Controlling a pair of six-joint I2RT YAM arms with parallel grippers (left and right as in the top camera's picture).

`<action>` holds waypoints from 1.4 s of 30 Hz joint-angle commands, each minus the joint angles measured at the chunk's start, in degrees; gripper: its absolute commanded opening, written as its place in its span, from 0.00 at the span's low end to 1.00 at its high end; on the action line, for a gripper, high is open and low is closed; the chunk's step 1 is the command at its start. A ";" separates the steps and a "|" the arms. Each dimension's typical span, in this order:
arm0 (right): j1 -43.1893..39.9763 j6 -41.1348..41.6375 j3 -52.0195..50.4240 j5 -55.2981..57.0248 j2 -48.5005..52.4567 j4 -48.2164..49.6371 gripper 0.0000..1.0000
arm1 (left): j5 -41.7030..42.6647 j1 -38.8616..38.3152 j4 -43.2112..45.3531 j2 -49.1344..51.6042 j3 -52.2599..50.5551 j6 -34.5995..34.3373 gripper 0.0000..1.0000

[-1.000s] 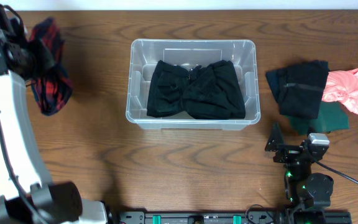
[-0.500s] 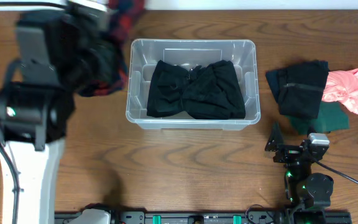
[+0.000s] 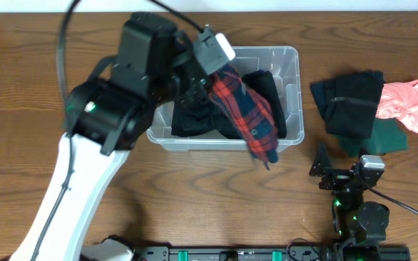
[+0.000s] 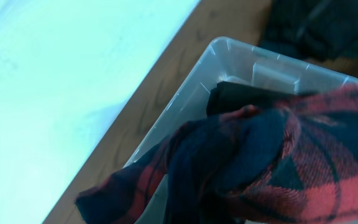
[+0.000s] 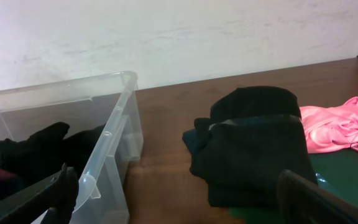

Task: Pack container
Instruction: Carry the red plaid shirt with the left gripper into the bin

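If you release now: red plaid garment (image 3: 249,119) overhangs container (image 3: 294,87) front rim, may spill onto counter (image 3: 194,196).
Left end effector (image 3: 212,76): clamped on red plaid garment.

The container's (image 3: 293,80) left half is being covered from above by the left arm (image 3: 115,109). Its middle and near rim are being draped by a hanging plaid cloth (image 3: 249,119). Its right side is being left open. A narrow strip of table (image 3: 305,69) is being left free between container and clothes pile (image 3: 354,105).
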 commanded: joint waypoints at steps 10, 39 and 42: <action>-0.39 -0.81 -0.09 0.57 -0.09 -0.13 0.99 | 3.50 0.15 17.75 5.46 1.60 -0.11 0.06; -0.37 -0.83 -0.09 0.57 -0.09 -0.15 0.99 | 10.60 -0.35 20.94 15.98 0.66 -8.59 0.06; -0.39 -0.81 -0.09 0.57 -0.09 -0.13 0.99 | 10.56 -0.46 17.70 15.89 0.66 -8.57 0.06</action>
